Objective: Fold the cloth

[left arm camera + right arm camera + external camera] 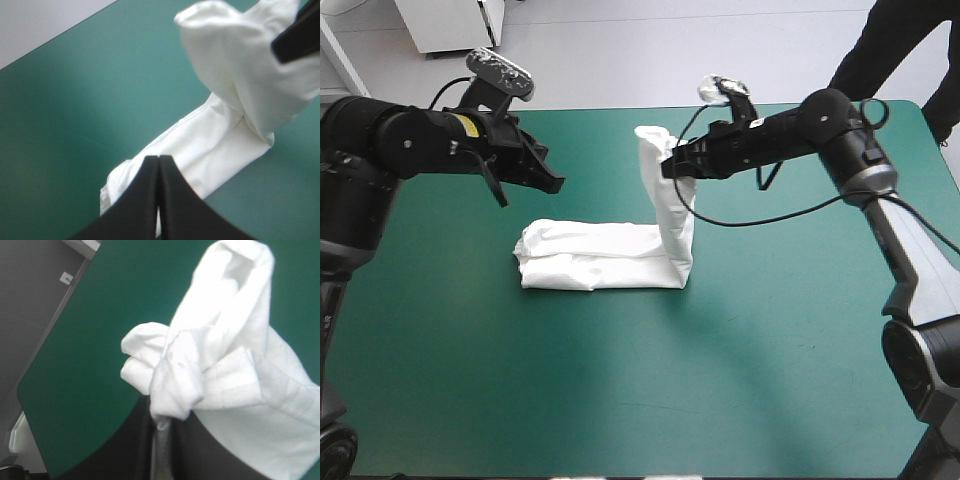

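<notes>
Surface: teal-green table (770,330) | T-shirt (600,255): folded strip at its middle, right end raised upright | my right gripper (668,166): clamped on that end, the bunched cloth seen from its wrist too | my left gripper (556,184): closed, empty, apart.

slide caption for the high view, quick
Right tool holds one end of the T-shirt upright; left tool hovers shut nearby.

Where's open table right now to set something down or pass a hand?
Free: the near strip between the T-shirt and the near edge of the table; also the left side. Crowded: the far middle, where the right jaws grip the raised end and the left jaws hang shut nearby.
</notes>
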Controlling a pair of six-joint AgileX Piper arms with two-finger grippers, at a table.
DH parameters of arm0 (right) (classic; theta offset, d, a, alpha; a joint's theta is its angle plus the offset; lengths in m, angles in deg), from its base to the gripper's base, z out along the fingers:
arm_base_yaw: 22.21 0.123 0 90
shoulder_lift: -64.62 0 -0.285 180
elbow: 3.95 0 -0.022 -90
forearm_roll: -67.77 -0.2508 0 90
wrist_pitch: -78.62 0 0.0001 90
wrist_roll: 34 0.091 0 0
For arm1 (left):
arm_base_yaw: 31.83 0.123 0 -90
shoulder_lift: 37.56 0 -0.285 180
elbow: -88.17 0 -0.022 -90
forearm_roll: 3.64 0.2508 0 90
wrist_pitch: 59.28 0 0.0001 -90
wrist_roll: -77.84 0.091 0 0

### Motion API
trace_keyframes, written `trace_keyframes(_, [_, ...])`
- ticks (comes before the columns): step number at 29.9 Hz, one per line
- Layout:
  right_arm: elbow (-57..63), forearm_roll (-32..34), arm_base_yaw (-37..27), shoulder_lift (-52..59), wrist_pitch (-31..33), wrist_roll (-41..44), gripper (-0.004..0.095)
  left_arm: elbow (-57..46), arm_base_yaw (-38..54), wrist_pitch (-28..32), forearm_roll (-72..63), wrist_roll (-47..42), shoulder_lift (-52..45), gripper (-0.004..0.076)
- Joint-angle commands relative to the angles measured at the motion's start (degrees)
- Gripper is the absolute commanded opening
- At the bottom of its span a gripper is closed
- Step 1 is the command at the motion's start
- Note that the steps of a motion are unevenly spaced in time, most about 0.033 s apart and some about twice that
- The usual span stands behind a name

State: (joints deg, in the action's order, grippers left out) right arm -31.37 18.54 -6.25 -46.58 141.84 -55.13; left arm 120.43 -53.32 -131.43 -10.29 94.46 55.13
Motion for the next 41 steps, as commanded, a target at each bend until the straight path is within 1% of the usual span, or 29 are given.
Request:
trace_keyframes(1, [-2.56,-3.55,4.62,-0.14,-4.29,-0.27,-0.0013,-1.06,0.07,-1.64,0.14,-1.15,-5.79,-0.0022])
trace_keyframes(6, [-5.05,-3.68,9.72,-5.88,-7.22,-0.27,-0.0013,-4.01,0.07,-1.64,0.14,-1.27,-9.10,-0.0022])
trace_keyframes(14, [-13.23,-5.00,15.50,-16.89,-7.50,-0.02,-0.0013,-5.60,0.07,-1.64,0.10,-1.27,-10.49,-0.0022])
trace_keyframes(20, [-18.92,-4.87,17.49,-23.83,-6.77,-0.02,-0.0013,-5.60,0.07,-1.64,0.10,-1.27,-10.49,-0.0022])
trace_keyframes(24, [-19.52,-5.01,17.72,-26.24,-4.70,-0.66,-0.0010,-5.60,0.07,-1.64,0.10,-1.27,-10.49,-0.0022])
trace_keyframes(26, [-19.52,-4.72,17.72,-26.34,-2.71,-2.26,0.0022,-5.60,0.07,-1.64,0.10,-1.27,-10.49,-0.0022])
trace_keyframes(27, [-19.52,-4.99,17.72,-26.34,-1.85,-2.80,0.0055,-5.60,0.07,-1.64,0.10,-1.27,-10.49,-0.0022])
trace_keyframes(30, [-20.62,-4.71,17.61,-25.71,0.23,-3.22,0.0172,-5.60,0.07,-1.64,0.10,-1.27,-10.49,-0.0022])
trace_keyframes(33, [-24.93,-3.38,17.61,-25.71,4.54,-2.24,0.0304,-5.60,0.07,-1.64,0.10,-1.27,-10.49,-0.0022])
trace_keyframes(35, [-28.92,-1.14,17.61,-25.71,6.63,-0.54,0.0359,-5.60,0.07,-1.64,0.10,-1.27,-10.70,-0.0022])
trace_keyframes(36, [-31.61,1.43,17.61,-25.71,7.95,0.51,0.0376,-5.60,0.07,-1.64,0.10,-1.27,-10.81,-0.0022])
trace_keyframes(40, [-40.94,17.01,17.23,-24.88,8.32,7.73,0.0380,-5.60,0.07,-1.64,0.10,-1.27,-11.89,-0.0022])
trace_keyframes(41, [-42.17,20.00,16.78,-24.44,8.32,9.29,0.0380,-5.60,0.07,-1.64,0.10,-1.27,-12.13,-0.0022])
